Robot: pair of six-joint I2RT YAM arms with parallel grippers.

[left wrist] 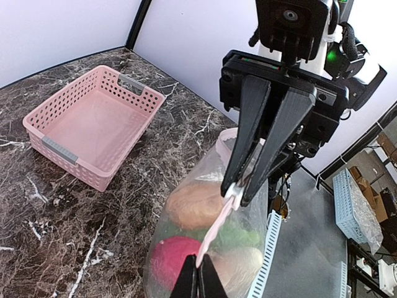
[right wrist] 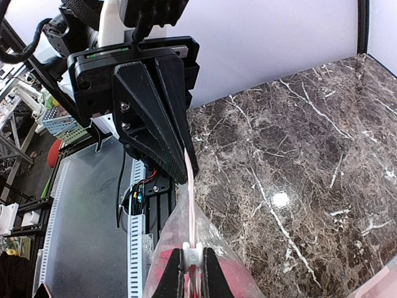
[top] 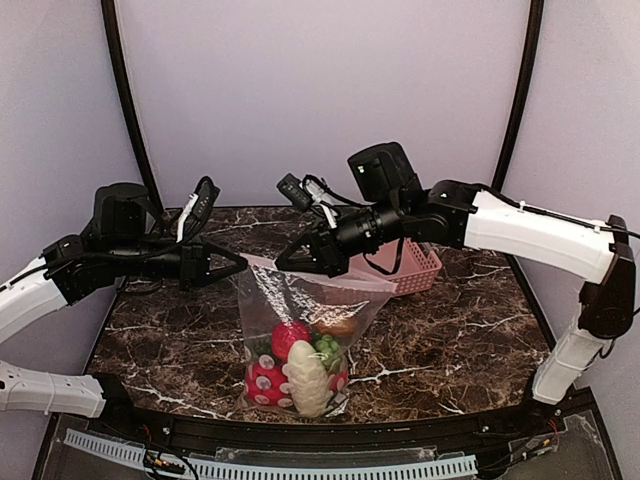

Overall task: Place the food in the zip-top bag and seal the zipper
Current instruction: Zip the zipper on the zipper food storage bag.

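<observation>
The left gripper (top: 238, 262) is clamped on one end of the zipper (left wrist: 217, 220). The right gripper (top: 288, 262) is closed around the slider (right wrist: 191, 252). The zip-top bag (top: 300, 305) hangs between them over the table (top: 470, 330), with the food (top: 300, 370) in its bottom. Risk: the load's weight may pull the strip from the left pinch, or film may jam the slider. How much of the track is sealed cannot be determined, because both wrist views crop the bag.

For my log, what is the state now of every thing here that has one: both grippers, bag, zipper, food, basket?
Left gripper: shut on pinkish zipper strip.
Right gripper: shut on the zipper's small white slider.
Clear dotted zip-top plastic bag: held up by its top edge, mouth seemingly partly open.
Toy food: inside the bag.
Pink slotted plastic basket: upright, empty.
</observation>
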